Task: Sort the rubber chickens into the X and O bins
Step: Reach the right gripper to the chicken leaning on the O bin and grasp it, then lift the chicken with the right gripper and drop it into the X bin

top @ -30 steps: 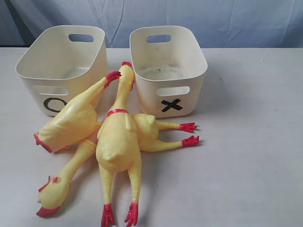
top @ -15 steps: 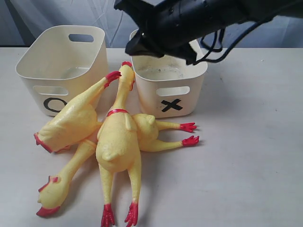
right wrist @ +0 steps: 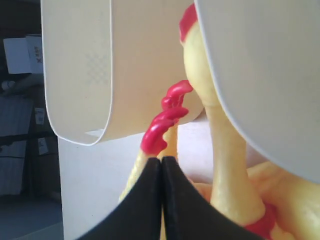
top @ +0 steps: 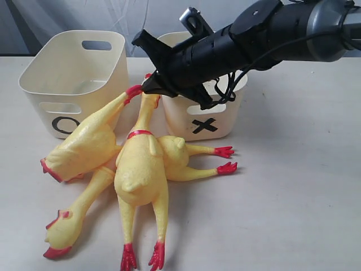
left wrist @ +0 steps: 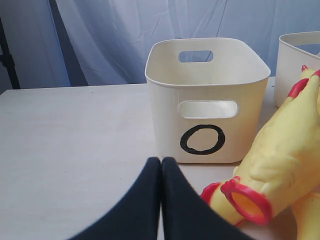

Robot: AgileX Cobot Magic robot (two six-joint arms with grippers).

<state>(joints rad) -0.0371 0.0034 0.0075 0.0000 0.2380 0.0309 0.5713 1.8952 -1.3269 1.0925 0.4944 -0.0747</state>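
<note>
Sprawling yellow rubber chickens [top: 138,169], red feet | right pincer [right wrist: 161,160] closed | left pincer [left wrist: 161,161] closed

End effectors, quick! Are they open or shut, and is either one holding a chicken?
Left end effector: shut, holding nothing.
Right end effector: shut, holding nothing.

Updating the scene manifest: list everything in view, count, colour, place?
Table: one, white, under everything.
O bin: one, cream, back, exterior view's left.
X bin: one, cream, beside it on the right.
Chickens: at least three told apart, yellow with red feet, piled crosswise in front of both bins.
Curtain: one, pale blue-grey, behind the table.
Right arm: one, black, stretched over the X bin.
Right tool: one, black, shut, tip beside a red chicken foot between the bins.
Left tool: one, black, shut, low before the O bin.
</note>
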